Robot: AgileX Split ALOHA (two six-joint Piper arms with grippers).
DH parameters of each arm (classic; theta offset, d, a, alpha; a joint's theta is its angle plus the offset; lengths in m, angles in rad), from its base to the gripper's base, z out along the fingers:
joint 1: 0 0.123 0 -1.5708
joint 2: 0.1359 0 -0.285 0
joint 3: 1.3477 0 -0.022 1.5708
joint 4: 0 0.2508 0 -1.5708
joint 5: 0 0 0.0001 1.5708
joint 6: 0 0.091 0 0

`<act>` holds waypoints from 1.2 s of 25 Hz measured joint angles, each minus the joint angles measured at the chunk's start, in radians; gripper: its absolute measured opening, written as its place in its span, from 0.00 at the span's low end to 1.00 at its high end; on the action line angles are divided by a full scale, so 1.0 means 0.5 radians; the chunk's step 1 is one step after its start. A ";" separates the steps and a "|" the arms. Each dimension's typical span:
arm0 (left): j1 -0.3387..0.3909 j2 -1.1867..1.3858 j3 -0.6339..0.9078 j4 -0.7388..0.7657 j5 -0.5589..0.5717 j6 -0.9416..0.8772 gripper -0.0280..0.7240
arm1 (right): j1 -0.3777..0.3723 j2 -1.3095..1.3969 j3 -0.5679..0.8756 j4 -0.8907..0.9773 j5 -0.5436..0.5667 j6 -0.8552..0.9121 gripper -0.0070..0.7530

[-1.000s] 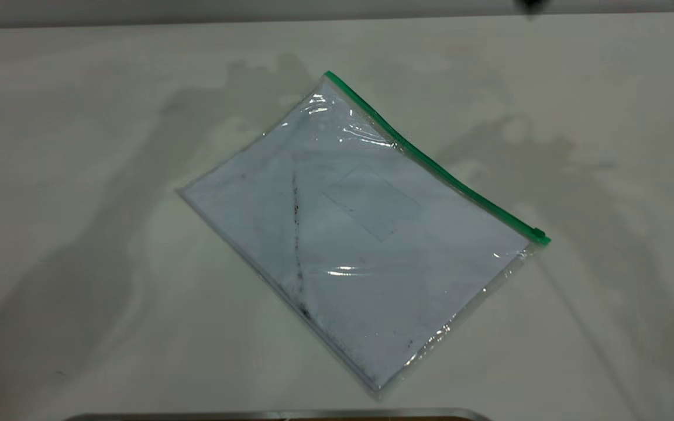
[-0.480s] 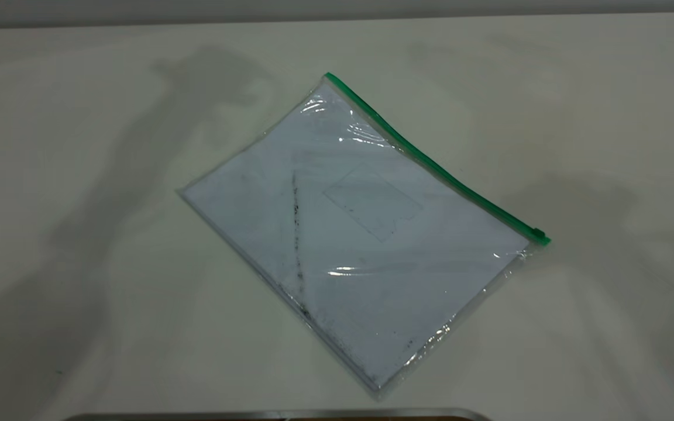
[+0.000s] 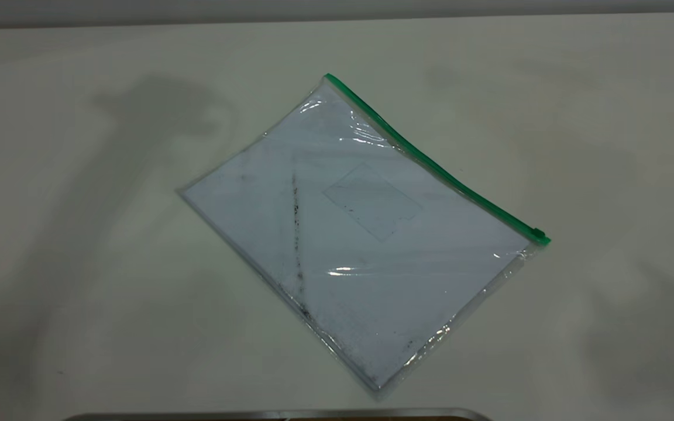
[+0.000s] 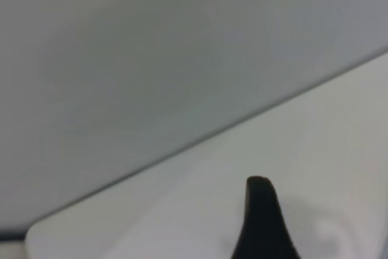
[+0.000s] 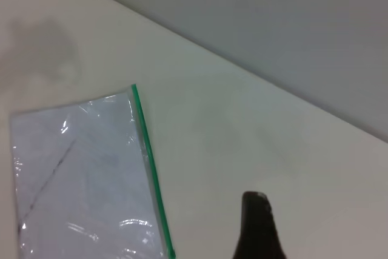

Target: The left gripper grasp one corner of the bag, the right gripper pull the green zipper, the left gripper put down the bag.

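1. Exterior view shows the bag [image 3: 360, 234] lying flat on the white table [image 3: 606, 117], turned at an angle, near the middle of the surface. It is a clear pouch with white paper inside, a dark smudge line [image 3: 297, 234] running down its left part and a small clear pocket [image 3: 372, 202] near its centre.
2. The green zipper [image 3: 430, 161] runs along the pouch's upper right edge, with its slider tab [image 3: 540, 235] at the right-hand end. The corner of the bag [image 3: 328, 79] at the far end of the strip lies on the table.
3. A grey metal edge [image 3: 278, 415] shows at the near rim; nothing lies on or against the pouch.
4. My left gripper [image 4: 262, 219] shows only one dark fingertip over bare table, touching nothing; I cannot tell how far it is open.
5. My right gripper [image 5: 257, 225] likewise shows one fingertip, beside the zipper edge but apart from it; its opening I cannot tell.
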 joint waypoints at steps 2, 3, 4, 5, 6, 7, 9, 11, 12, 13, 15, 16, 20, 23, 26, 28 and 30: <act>0.000 -0.146 0.171 0.058 0.000 -0.058 0.81 | 0.000 -0.131 0.131 0.000 0.002 0.005 0.75; 0.000 -0.226 0.245 0.087 0.000 -0.089 0.81 | 0.000 -0.187 0.211 0.000 -0.001 0.010 0.75; 0.000 -0.292 0.335 0.108 0.000 -0.117 0.81 | 0.000 -0.256 0.283 0.000 0.000 0.010 0.75; 0.000 -0.374 0.424 0.119 0.000 -0.152 0.81 | 0.000 -0.328 0.371 0.000 -0.002 0.010 0.75; 0.000 -0.458 0.497 0.126 0.000 -0.177 0.81 | 0.000 -0.403 0.457 0.002 -0.002 0.012 0.75; 0.000 -0.529 0.587 0.129 0.000 -0.204 0.81 | 0.000 -0.467 0.527 0.002 -0.002 0.012 0.75; 0.000 -0.702 0.768 0.129 0.000 -0.276 0.81 | 0.000 -0.632 0.680 0.002 -0.002 0.012 0.75; 0.000 -0.866 0.942 0.129 0.000 -0.340 0.81 | 0.000 -0.803 0.803 0.011 0.008 0.023 0.75; 0.000 -0.954 1.032 0.129 0.000 -0.367 0.81 | 0.000 -0.901 0.863 0.017 0.029 0.032 0.75; 0.000 -1.041 1.126 0.129 0.000 -0.397 0.81 | 0.000 -1.001 0.921 0.029 0.053 0.034 0.75; 0.000 -1.201 1.299 0.129 0.000 -0.455 0.81 | 0.000 -1.188 1.021 0.058 0.107 0.036 0.75; 0.000 -1.288 1.397 0.129 0.000 -0.485 0.81 | 0.000 -1.291 1.076 0.072 0.123 0.040 0.75; 0.000 -1.619 1.780 0.129 0.000 -0.543 0.81 | 0.000 -1.653 1.290 0.130 0.160 0.042 0.75; 0.000 -1.869 2.069 0.129 0.000 -0.562 0.81 | 0.000 -1.865 1.433 0.164 0.188 0.045 0.75; 0.000 -2.118 2.341 0.127 0.000 -0.585 0.81 | 0.000 -2.003 1.536 0.180 0.201 0.046 0.75; 0.000 -2.286 2.503 0.127 0.000 -0.589 0.81 | 0.000 -2.015 1.584 0.180 0.199 0.046 0.75; 0.000 -2.435 2.674 0.115 0.000 -0.597 0.81 | 0.000 -2.015 1.627 0.180 0.199 0.046 0.75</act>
